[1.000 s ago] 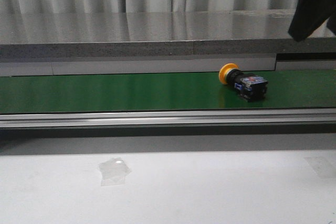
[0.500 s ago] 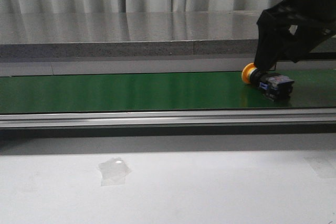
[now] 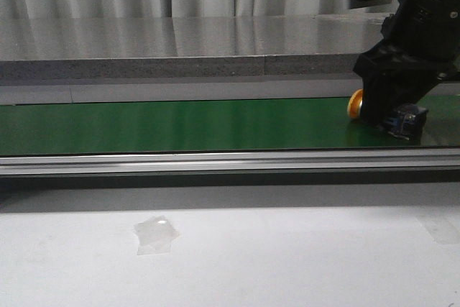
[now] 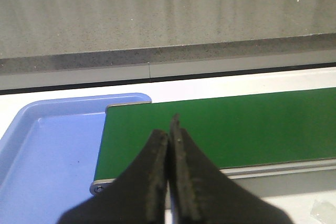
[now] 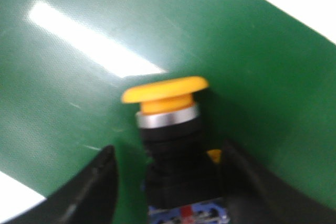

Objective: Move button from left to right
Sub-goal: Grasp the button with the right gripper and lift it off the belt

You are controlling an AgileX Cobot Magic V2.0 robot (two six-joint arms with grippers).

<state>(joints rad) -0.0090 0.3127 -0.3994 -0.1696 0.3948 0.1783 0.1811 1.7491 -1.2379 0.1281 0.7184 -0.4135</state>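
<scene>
The button lies on its side on the green belt (image 3: 180, 126) at the far right. Its yellow-orange cap (image 3: 354, 103) points left and its black body with bluish marks (image 3: 407, 121) shows past my right gripper (image 3: 390, 111). In the right wrist view the button (image 5: 167, 103) lies between the two open fingers of my right gripper (image 5: 168, 150), with belt showing between one finger and the body. My left gripper (image 4: 169, 132) is shut and empty above the belt's left end; it does not show in the front view.
A blue tray (image 4: 47, 150) adjoins the belt's left end. A grey speckled ledge (image 3: 180, 66) runs behind the belt and a metal rail (image 3: 215, 162) in front. A clear scrap of plastic (image 3: 156, 234) lies on the white table.
The button has travelled right along the belt. My right arm has come down from the upper right and now straddles the button.
</scene>
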